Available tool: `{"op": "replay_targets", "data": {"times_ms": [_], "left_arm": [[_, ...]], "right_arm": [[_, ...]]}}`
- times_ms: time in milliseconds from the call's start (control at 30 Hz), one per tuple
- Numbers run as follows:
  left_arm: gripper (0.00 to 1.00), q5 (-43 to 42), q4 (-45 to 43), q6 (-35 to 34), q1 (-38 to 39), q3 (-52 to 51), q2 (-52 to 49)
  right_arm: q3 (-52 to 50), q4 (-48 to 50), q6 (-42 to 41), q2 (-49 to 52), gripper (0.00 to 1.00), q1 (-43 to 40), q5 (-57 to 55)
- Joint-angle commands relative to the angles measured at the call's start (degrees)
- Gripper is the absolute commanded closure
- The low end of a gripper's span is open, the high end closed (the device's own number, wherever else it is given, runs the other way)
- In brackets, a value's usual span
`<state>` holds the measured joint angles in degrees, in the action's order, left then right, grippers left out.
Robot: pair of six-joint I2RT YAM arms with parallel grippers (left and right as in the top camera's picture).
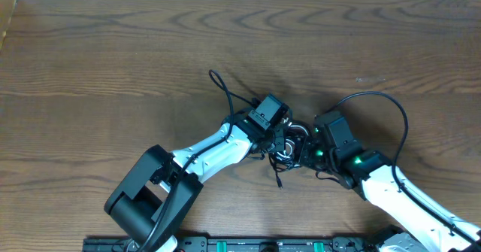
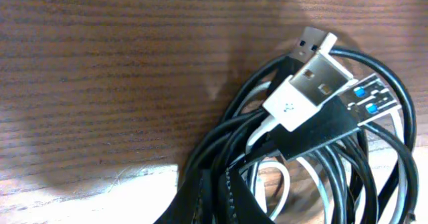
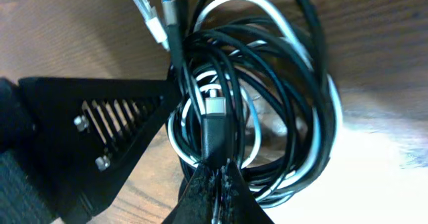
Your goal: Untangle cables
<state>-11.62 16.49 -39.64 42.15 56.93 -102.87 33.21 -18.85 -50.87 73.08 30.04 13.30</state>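
Centrally on the wooden surface (image 1: 113, 49), the cables (image 1: 289, 148) are gathered as one tight coil, reached equally from both sides. Left jaws are closed on strands at the coil's left edge; right jaws are pinched shut on the black cable (image 3: 212, 136) just behind a plug. No clear long axis is offered. The white cable (image 2: 287, 107) is threaded through black loops, with plugs (image 2: 317, 42) bunched at one edge.

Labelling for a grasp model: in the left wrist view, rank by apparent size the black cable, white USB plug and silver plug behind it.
Largest first:
black cable
white USB plug
silver plug (partly hidden, farther back: unsure)
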Motion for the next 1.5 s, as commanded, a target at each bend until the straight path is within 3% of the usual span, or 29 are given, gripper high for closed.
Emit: {"op": "replay_targets", "data": {"times_ms": [0,167,367,633,767,800,900,1467], "left_arm": [[0.92,1.4,0.5,-0.1,0.1,-0.3,-2.2],[0.92,1.4,0.5,-0.1,0.1,-0.3,-2.2],[0.93,1.3,0.5,-0.1,0.1,-0.3,-2.2],[0.92,1.2,0.5,-0.1,0.1,-0.3,-2.2],[0.92,1.2,0.5,-0.1,0.1,-0.3,-2.2],[0.92,1.2,0.5,-0.1,0.1,-0.3,-2.2],[0.92,1.2,0.5,-0.1,0.1,-0.3,-2.2],[0.92,1.2,0.1,-0.1,0.1,-0.3,-2.2]], "right_arm": [[0.7,-0.2,-0.9,0.3,0.90,0.7,1.0],[0.7,0.0,-0.9,0.3,0.50,-0.4,-1.4],[0.7,0.2,-0.9,0.3,0.46,-1.6,-4.4],[0.7,0.1,-2.1,0.3,0.62,-1.4,-6.6],[0.7,-0.3,-2.7,0.3,0.76,-1.4,-4.0],[0.7,-0.3,-2.7,0.3,0.85,-1.4,-3.2],[0.7,-0.3,-2.7,0.3,0.99,-1.4,-0.2],[0.7,-2.3,-2.7,0.3,0.98,3.9,4.6]]}}
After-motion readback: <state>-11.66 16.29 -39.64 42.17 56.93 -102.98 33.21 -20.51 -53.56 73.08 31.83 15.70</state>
